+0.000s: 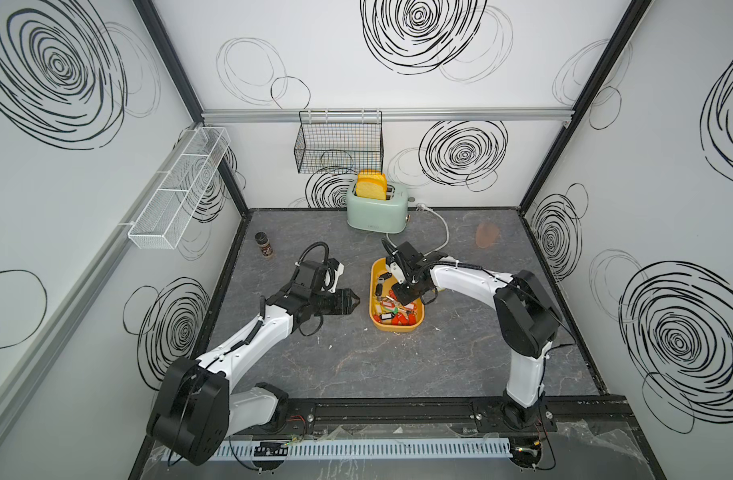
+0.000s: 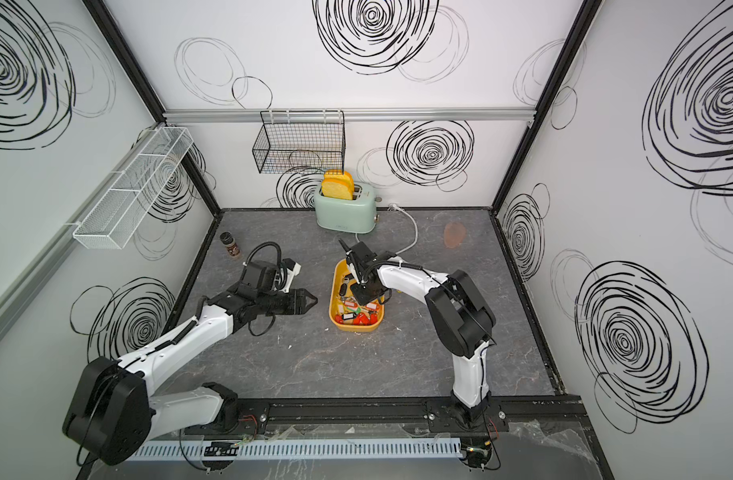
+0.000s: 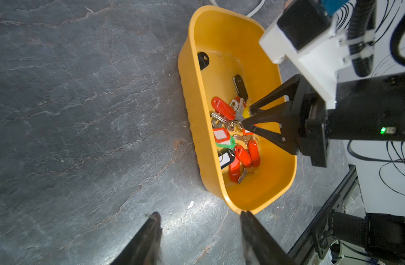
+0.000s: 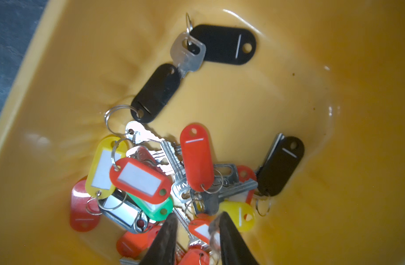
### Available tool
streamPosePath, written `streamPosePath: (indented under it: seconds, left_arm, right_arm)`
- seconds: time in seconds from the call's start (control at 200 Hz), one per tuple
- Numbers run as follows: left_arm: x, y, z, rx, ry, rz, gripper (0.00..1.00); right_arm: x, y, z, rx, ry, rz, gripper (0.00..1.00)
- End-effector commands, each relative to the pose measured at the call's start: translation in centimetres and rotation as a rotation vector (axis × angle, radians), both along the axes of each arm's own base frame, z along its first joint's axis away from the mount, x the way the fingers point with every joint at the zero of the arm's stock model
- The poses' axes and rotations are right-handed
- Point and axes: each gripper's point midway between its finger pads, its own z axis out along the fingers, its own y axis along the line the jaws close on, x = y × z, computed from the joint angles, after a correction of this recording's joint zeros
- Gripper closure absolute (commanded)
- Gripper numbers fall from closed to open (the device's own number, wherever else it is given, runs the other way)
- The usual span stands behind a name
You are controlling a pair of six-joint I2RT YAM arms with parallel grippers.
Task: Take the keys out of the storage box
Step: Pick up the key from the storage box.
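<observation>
The storage box (image 1: 398, 329) (image 2: 356, 329) is a shallow yellow tray in the middle of the table. The keys (image 1: 398, 312) (image 2: 356, 314) (image 3: 231, 137) (image 4: 174, 172) lie heaped in its near half, with red, black, yellow and green tags. My right gripper (image 1: 400, 297) (image 2: 362, 299) (image 3: 245, 119) (image 4: 196, 220) reaches down into the box (image 4: 311, 91). It is open, its fingers (image 4: 171, 227) astride a red tag with a white label. My left gripper (image 1: 356, 300) (image 2: 314, 300) (image 3: 200, 218) is open and empty, low over the table left of the box (image 3: 254, 34).
A mint toaster (image 1: 377, 212) with bread stands at the back, and its white cord (image 1: 441, 232) runs behind the box. A small spice jar (image 1: 265, 245) is at the back left. A black wire basket (image 1: 339, 145) and a white mesh rack (image 1: 177, 195) hang on the walls.
</observation>
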Motion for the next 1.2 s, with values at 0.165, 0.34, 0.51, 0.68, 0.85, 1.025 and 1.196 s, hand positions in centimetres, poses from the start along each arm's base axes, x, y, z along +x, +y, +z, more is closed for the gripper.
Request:
streamPosePath:
  seconds: [0.165,0.34,0.51,0.68,0.85,1.025,1.196]
  left_arm:
    - [-0.2,0.2,-0.2,-0.005,-0.01,-0.01,0.4]
    - [-0.2,0.3,-0.2,-0.008,-0.01,-0.004,0.4]
    - [-0.2,0.4,-0.3,-0.011,-0.009,0.001,0.4]
    - [-0.2,0.5,-0.5,-0.012,-0.006,0.007,0.4]
    - [-0.2,0.6,-0.4,-0.014,-0.012,0.012,0.4]
    - [-0.2,0.7,-0.5,-0.014,-0.01,0.014,0.4]
    - [-0.1,0.7,-0.4,-0.015,-0.016,0.017,0.4]
  right_arm:
    - [-0.5,-0.2,-1.3,-0.077,0.022,0.032,0.65]
    - [-0.6,-0.4,-1.7,-0.098,0.02,0.032,0.65]
    - [-0.6,-0.2,-1.9,-0.105,0.018,0.036,0.69]
    - [-0.5,-0.2,-2.2,-0.112,0.021,0.038,0.74]
    - [-0.4,0.0,-2.4,-0.113,0.021,0.041,0.8]
    - [-0.3,0.0,-2.7,-0.119,0.025,0.04,0.87]
    - [-0.1,0.3,-2.0,-0.103,0.007,0.038,0.94]
